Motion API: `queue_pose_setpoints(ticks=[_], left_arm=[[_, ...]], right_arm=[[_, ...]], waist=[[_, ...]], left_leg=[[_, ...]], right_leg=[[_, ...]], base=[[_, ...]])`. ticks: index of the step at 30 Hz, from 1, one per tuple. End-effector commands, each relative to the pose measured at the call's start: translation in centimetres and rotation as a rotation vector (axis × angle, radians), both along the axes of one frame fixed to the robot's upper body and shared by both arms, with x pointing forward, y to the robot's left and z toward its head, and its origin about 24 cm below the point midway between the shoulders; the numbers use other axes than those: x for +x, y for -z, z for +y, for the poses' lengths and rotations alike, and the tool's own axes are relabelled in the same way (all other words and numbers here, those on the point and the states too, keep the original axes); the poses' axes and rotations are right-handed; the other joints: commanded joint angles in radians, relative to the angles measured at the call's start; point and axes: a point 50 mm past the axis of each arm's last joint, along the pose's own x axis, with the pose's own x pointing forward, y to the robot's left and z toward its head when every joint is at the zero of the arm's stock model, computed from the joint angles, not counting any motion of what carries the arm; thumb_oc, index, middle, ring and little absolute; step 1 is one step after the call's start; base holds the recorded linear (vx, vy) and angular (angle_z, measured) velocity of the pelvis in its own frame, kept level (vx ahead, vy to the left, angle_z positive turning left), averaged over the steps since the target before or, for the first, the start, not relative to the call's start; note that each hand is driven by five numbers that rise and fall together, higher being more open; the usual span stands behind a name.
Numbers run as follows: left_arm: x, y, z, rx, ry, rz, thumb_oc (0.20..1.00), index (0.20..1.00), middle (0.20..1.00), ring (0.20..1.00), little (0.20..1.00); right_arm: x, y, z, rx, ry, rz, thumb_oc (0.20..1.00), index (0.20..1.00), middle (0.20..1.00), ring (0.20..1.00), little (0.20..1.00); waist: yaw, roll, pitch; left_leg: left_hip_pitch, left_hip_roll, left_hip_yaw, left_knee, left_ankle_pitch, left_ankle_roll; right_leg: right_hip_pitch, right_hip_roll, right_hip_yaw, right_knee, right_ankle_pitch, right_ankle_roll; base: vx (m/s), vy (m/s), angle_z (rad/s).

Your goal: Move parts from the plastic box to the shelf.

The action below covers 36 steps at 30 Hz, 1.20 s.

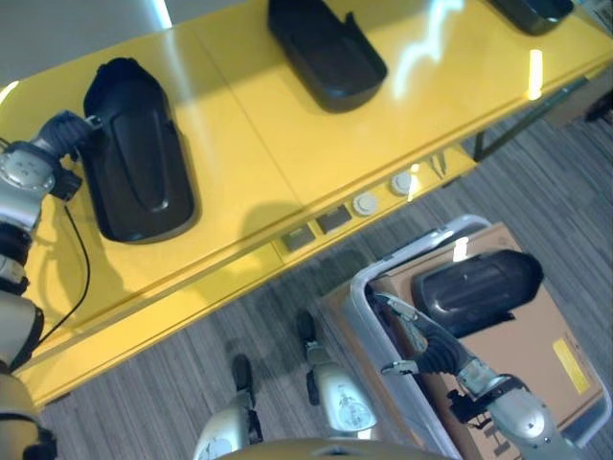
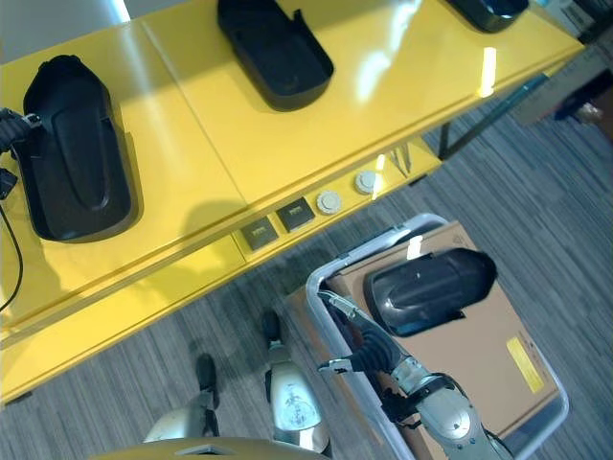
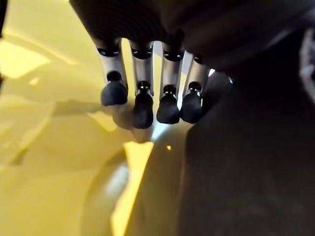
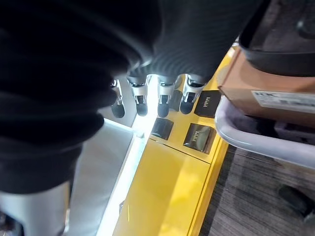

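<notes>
Left hand (image 1: 69, 129) rests at the end of a black part (image 1: 137, 153) on the yellow shelf (image 1: 259, 144), fingers closed, gripping it. Right hand (image 1: 421, 340) hangs open beside another part (image 1: 476, 287) in the plastic box (image 1: 369, 316).

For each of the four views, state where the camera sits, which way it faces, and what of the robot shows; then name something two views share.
Left eye view: on the head, looking down at the yellow shelf, the plastic box, the left hand and the right hand.
Right eye view: beside it, same scene, slightly offset.
Left wrist view: on the left wrist, facing a black part on the shelf, past its fingers.
Right wrist view: on the right wrist, facing the shelf edge and box rim.
Shared: both eye views show the black part in the box.
</notes>
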Motion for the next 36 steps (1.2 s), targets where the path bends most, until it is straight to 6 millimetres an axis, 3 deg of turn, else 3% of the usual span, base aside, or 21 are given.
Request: queue_pose_setpoints(ticks=[1, 4, 8, 15, 22, 33, 34, 35, 36], left_arm=[[-0.4, -3.3, 0.8, -0.001, -0.016, -0.126, 0.200, 0.200, 0.200, 0.200, 0.200], [-0.1, -3.2, 0.4, -0.001, -0.014, -0.137, 0.200, 0.200, 0.200, 0.200, 0.200], [-0.2, -3.4, 1.0, 0.013, -0.068, -0.135, 0.200, 0.200, 0.200, 0.200, 0.200], [0.0, -3.0, 0.9, -0.012, -0.094, -0.142, 0.200, 0.200, 0.200, 0.200, 0.200], [1.1, -0.9, -1.5, -0.074, -0.001, -0.143, 0.200, 0.200, 0.200, 0.200, 0.200], [1.4, -0.7, -2.2, -0.080, 0.022, -0.135, 0.200, 0.200, 0.200, 0.200, 0.200], [1.3, -0.3, -1.6, -0.075, -0.026, -0.122, 0.479, 0.479, 0.479, 0.479, 0.479], [1.3, -0.3, -1.5, -0.080, -0.031, -0.122, 1.000, 1.000, 1.000, 1.000, 1.000], [1.3, -0.3, -1.6, -0.080, -0.031, -0.122, 1.000, 1.000, 1.000, 1.000, 1.000]], right_arm=[[-0.7, 2.1, -0.5, -0.051, -0.045, 0.109, 1.000, 1.000, 1.000, 1.000, 1.000], [-1.7, 6.0, -1.8, -0.087, 0.038, 0.279, 1.000, 1.000, 1.000, 1.000, 1.000], [-1.3, 8.4, -2.4, -0.085, 0.123, 0.376, 1.000, 1.000, 1.000, 1.000, 1.000], [-0.5, 9.2, -1.6, -0.072, 0.119, 0.400, 1.000, 1.000, 1.000, 1.000, 1.000], [0.6, 9.2, -0.7, -0.075, 0.081, 0.383, 1.000, 1.000, 1.000, 1.000, 1.000], [0.4, 9.7, -0.6, -0.072, 0.099, 0.401, 1.000, 1.000, 1.000, 1.000, 1.000], [0.4, 9.7, -0.5, -0.072, 0.098, 0.403, 1.000, 1.000, 1.000, 1.000, 1.000], [0.4, 9.8, -0.5, -0.072, 0.099, 0.406, 1.000, 1.000, 1.000, 1.000, 1.000], [0.4, 9.8, -0.5, -0.072, 0.099, 0.406, 1.000, 1.000, 1.000, 1.000, 1.000]], waist=[[0.008, 0.026, -0.013], [0.012, 0.028, -0.014], [0.023, 0.041, -0.015], [0.041, 0.052, -0.014], [0.066, 0.062, -0.006], [0.075, 0.064, 0.000], [0.074, 0.065, -0.001], [0.074, 0.065, -0.001], [0.074, 0.065, -0.001]], left_leg=[[-0.050, 0.099, -0.033, -0.009, 0.029, -0.051], [-0.049, 0.096, -0.026, -0.009, 0.029, -0.049], [-0.054, 0.093, -0.030, -0.009, 0.033, -0.048], [-0.059, 0.090, -0.045, -0.009, 0.037, -0.048], [-0.068, 0.094, -0.072, -0.009, 0.049, -0.053], [-0.072, 0.100, -0.077, -0.009, 0.054, -0.054], [-0.073, 0.100, -0.078, -0.009, 0.054, -0.054], [-0.072, 0.100, -0.078, -0.009, 0.054, -0.053], [-0.072, 0.100, -0.078, -0.009, 0.053, -0.053]], right_leg=[[0.110, -0.071, 0.015, 0.004, -0.124, 0.120], [0.110, -0.075, 0.018, 0.002, -0.123, 0.122], [0.112, -0.082, 0.011, -0.003, -0.121, 0.121], [0.118, -0.084, -0.004, -0.002, -0.125, 0.117], [0.132, -0.078, -0.029, 0.000, -0.137, 0.107], [0.134, -0.074, -0.037, -0.001, -0.137, 0.104], [0.135, -0.075, -0.038, -0.001, -0.138, 0.104], [0.135, -0.075, -0.038, 0.000, -0.138, 0.104], [0.135, -0.075, -0.038, 0.000, -0.138, 0.104]], base=[[0.00, 0.014, -0.19], [-0.01, 0.017, -0.11], [-0.01, 0.004, -0.03], [0.00, -0.012, 0.04], [-0.01, -0.033, 0.10], [-0.01, -0.011, 0.04], [0.00, 0.000, 0.00], [0.00, 0.000, 0.00], [0.00, 0.000, 0.00]])
